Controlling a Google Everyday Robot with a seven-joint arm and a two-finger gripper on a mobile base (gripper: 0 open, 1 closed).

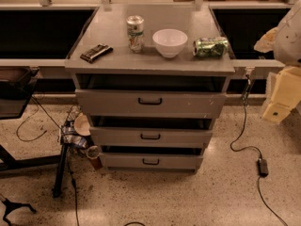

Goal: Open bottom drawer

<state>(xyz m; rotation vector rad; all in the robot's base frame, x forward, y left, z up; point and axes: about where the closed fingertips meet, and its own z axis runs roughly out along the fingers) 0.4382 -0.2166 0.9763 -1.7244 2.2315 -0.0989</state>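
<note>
The robot is getting ready to open the bottom drawer point(183, 162) — it is sitting lowest of the three grey drawers, right above the floor point(221, 197) and under the middle drawer point(188, 138). Its small black handle point(151, 162) is showing in the middle of its front. The claw point(281, 97) is hanging at the right edge of the view, beside the cabinet, up near the level of the top drawer point(108, 102) and well apart from that little handle. I cannot tell how far open the claw is, or whether it is holding anything. So I think the reaching step is the one in hand, and the pulling is not yet begun. Next, the claw is going to need to go down low and across to the left, line up with the handle, take hold of it, and pull straight out. On the tabletop point(117, 62) a can point(135, 33), a white bowl point(170, 42) and a green can point(211, 47) lying on its side are sitting — so a slow, gentle pull is looking best.
</note>
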